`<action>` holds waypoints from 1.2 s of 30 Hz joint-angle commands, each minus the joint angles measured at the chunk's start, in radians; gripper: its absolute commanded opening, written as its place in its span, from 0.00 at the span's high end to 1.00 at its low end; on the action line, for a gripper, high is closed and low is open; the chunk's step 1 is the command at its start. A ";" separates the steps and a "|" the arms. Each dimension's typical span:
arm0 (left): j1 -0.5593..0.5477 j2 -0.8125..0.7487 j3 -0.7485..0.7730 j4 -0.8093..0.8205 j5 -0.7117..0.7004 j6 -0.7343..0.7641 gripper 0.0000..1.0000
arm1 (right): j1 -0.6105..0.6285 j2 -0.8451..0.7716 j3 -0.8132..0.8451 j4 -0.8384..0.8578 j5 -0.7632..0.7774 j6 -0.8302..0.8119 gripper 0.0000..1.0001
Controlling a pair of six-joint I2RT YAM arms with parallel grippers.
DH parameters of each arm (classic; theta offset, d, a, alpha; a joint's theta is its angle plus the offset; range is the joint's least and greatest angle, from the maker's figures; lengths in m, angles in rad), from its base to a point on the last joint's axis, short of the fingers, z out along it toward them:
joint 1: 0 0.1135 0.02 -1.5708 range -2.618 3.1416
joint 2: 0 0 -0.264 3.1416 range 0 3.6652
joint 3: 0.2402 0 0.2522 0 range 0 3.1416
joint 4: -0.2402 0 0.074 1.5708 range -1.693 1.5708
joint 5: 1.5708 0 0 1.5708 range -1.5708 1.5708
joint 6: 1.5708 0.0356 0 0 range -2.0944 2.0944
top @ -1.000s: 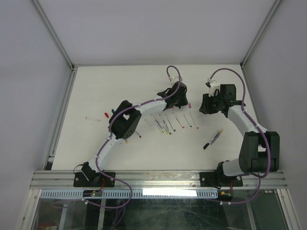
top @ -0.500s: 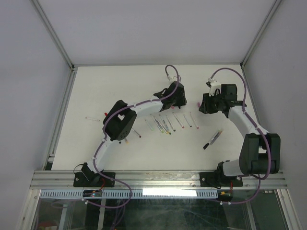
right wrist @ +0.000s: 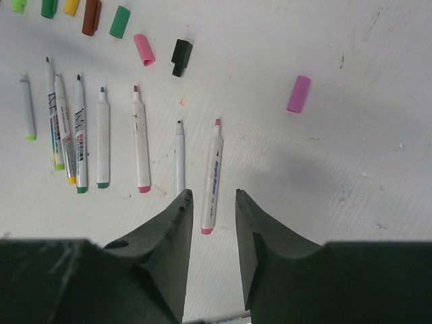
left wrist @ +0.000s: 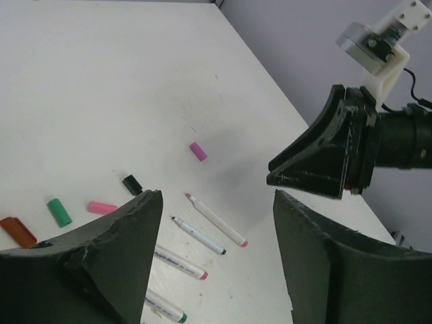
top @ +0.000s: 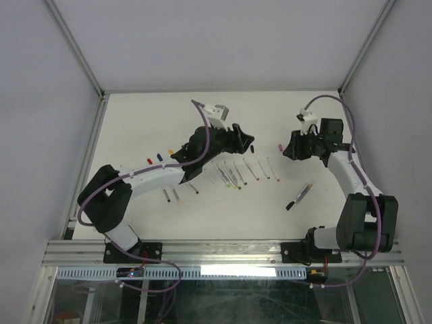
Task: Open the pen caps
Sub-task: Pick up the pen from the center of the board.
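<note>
Right wrist view: loose caps (right wrist: 143,49) lie on the desk (right wrist: 378,169), just past the tips of the pens (right wrist: 140,142). The left arm (top: 152,174) and right arm (top: 345,169) reach close together, so they could bump. A low swing could also send caps rolling away. I count eight caps and eight bare pens here. Right jaws are a little apart and left jaws wide apart, both empty.

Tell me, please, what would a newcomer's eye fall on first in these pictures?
A row of uncapped pens lies side by side mid-table, with loose pen caps in pink, black, green and brown scattered just beyond their tips. The left claw hangs wide open over them. The right claw hovers empty, jaws slightly apart, above the pink-tipped end pen of the row.
</note>
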 commanded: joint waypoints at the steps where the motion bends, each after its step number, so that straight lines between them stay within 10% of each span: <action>1: -0.007 -0.162 -0.220 0.318 0.035 0.093 0.29 | -0.047 -0.055 0.037 -0.041 -0.126 -0.065 0.66; 7: -0.001 -0.392 -0.523 0.517 0.016 0.125 0.01 | -0.126 -0.094 0.046 -0.119 -0.354 -0.177 0.66; 14: 0.002 -0.606 -0.706 0.484 0.099 0.149 0.01 | -0.138 -0.164 0.070 -0.262 -0.618 -0.422 0.62; 18: 0.002 -0.732 -0.805 0.446 0.083 0.150 0.01 | -0.127 -0.197 0.056 -0.628 -0.770 -1.054 0.33; 21: 0.003 -0.824 -0.873 0.435 0.077 0.146 0.01 | -0.120 -0.207 0.011 -0.887 -0.704 -1.659 0.12; 26: 0.003 -0.915 -0.966 0.456 0.073 0.121 0.01 | -0.091 -0.152 0.020 -1.040 -0.472 -2.032 0.11; 36: 0.003 -0.927 -1.011 0.455 0.058 0.101 0.01 | -0.068 -0.096 -0.032 -0.959 -0.094 -2.107 0.24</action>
